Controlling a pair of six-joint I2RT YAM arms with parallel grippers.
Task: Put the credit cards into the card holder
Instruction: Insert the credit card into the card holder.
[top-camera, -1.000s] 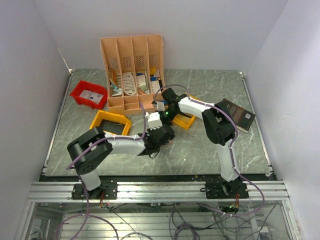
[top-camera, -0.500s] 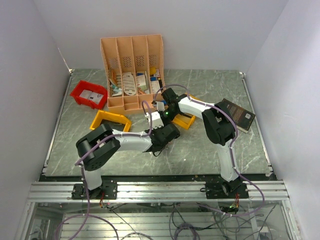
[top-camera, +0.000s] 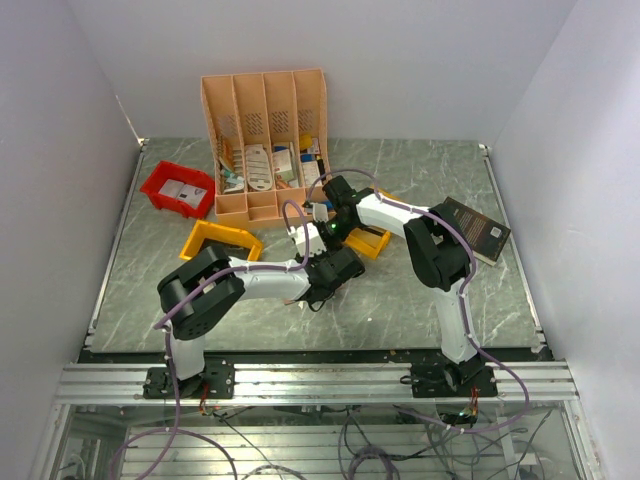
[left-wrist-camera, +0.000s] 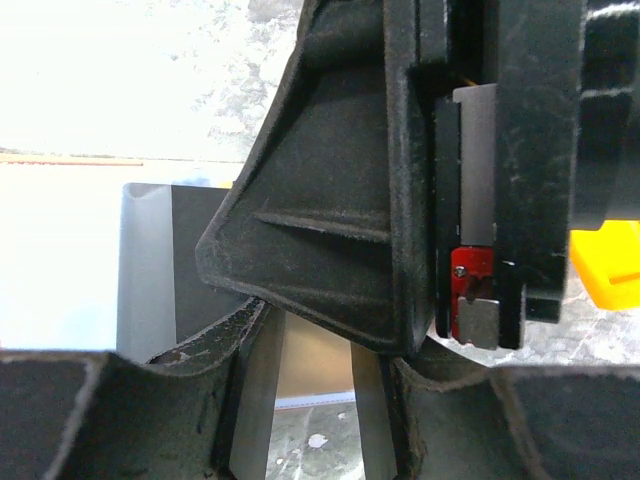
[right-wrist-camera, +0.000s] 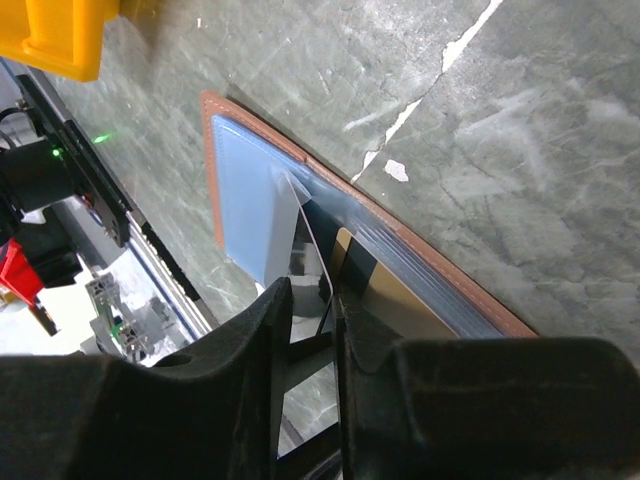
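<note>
Left tool (left-wrist-camera: 312, 405), lower centre: fingers spread, nothing between them. Right tool (right-wrist-camera: 335, 312), bottom centre: fingers nearly together about one credit card (right-wrist-camera: 312, 240); whether pinching or slack could not be determined. The card holder (right-wrist-camera: 245, 190) lay open on the bench (right-wrist-camera: 470, 120), with the card's edge at its blue pocket.

Recommended: slide the card low along the pocket and release only once it is seated.

Overhead, the arms hid the holder. The right tool's body filled the left wrist view. Another card was visible in the holder.

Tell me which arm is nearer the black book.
Right. The right arm has its elbow close beside the black book, on the book's left in the top view; the left arm lies much farther left.
</note>
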